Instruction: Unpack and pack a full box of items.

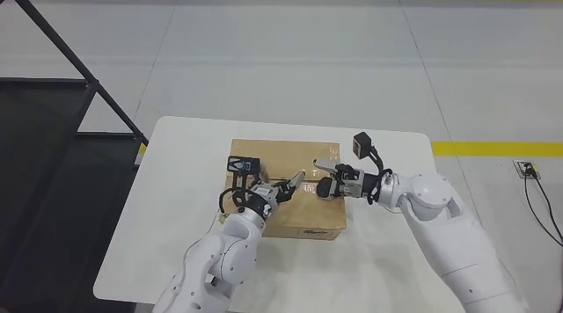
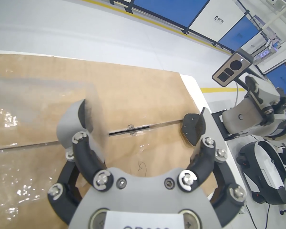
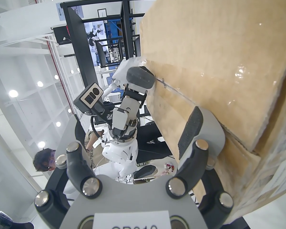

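The left claw (image 2: 139, 122) hangs over the middle of the box (image 1: 273, 153), its fingers spread wide and holding nothing. One fingertip (image 3: 140, 77) rests on the box top at the centre seam (image 2: 128, 128). A hazy strip of clear tape (image 2: 93, 110) stands up off the cardboard beside that finger.

In the top view the right claw (image 3: 133, 129) is at 3 o'clock from the left one. It is also spread open and empty, and one pad (image 3: 190, 129) lies against the box top near the seam's 3 o'clock end. The two claws face each other along the seam, close but apart.

The box is shut, with glossy tape across its flaps. It sits near the centre of the white table (image 1: 176, 225).
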You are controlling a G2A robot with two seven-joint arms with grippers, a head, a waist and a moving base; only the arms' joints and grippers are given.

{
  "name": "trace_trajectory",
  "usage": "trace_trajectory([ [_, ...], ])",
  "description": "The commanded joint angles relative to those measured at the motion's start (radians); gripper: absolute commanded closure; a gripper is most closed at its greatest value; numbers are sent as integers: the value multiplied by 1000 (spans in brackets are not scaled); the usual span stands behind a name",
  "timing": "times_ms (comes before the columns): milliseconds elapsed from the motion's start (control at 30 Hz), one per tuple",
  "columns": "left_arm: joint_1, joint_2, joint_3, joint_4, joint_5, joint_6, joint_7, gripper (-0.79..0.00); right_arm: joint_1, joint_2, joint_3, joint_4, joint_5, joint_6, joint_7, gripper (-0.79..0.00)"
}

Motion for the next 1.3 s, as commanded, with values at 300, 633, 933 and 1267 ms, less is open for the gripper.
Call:
trace_trajectory([
  [300, 76, 9, -61, -75, 1, -30, -11, -785, 14, -1, -7, 17, 4, -8, 4, -785],
  [633, 128, 14, -117, -126, -55, -65, -29, -785, 19, -1, -8, 21, 9, -19, 3, -785],
  [933, 106, 8, -123, -110, -134, -111, -18, -785, -12, 3, 12, -16, 13, -101, -26, -785],
  [1267, 54, -1, -55, -87, -10, -80, -38, -785, -68, 18, 52, -72, 8, -109, -37, -785],
])
